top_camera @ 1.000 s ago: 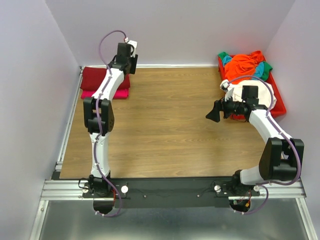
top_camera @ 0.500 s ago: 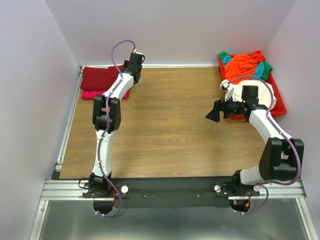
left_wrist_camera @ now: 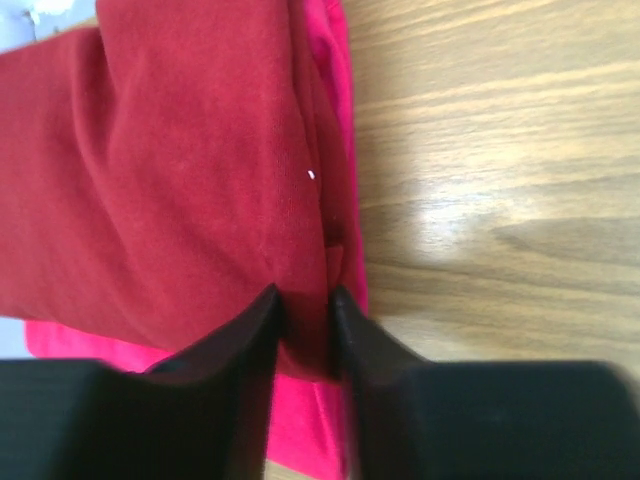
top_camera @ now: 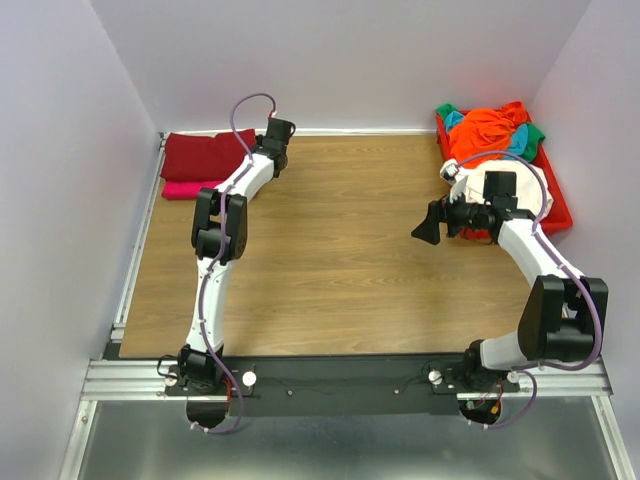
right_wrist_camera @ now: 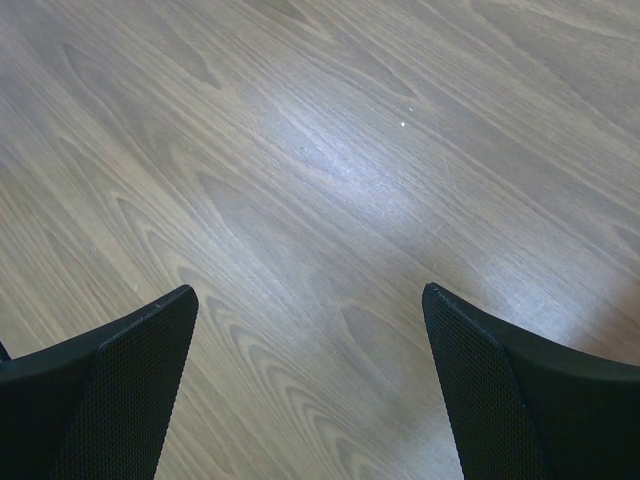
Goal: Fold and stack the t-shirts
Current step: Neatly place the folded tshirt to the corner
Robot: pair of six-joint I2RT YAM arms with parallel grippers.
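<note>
A dark red t-shirt [top_camera: 205, 155] lies folded on a magenta-pink t-shirt [top_camera: 188, 188] at the table's far left corner. My left gripper [top_camera: 258, 152] is at the stack's right edge. In the left wrist view its fingers [left_wrist_camera: 262, 310] stand nearly together with the dark red shirt's [left_wrist_camera: 170, 170] edge pinched between them, and the pink shirt [left_wrist_camera: 300, 420] shows below. My right gripper [top_camera: 425, 230] is open and empty over bare wood [right_wrist_camera: 310, 180], left of the tray. Orange, green and teal shirts [top_camera: 487, 130] are heaped in the tray.
The red plastic tray [top_camera: 556, 203] stands at the far right against the wall. White walls close the table at the back and on both sides. A metal rail [top_camera: 135, 260] runs along the left edge.
My left arm has come down at the stack's right edge. The right arm has not moved.
</note>
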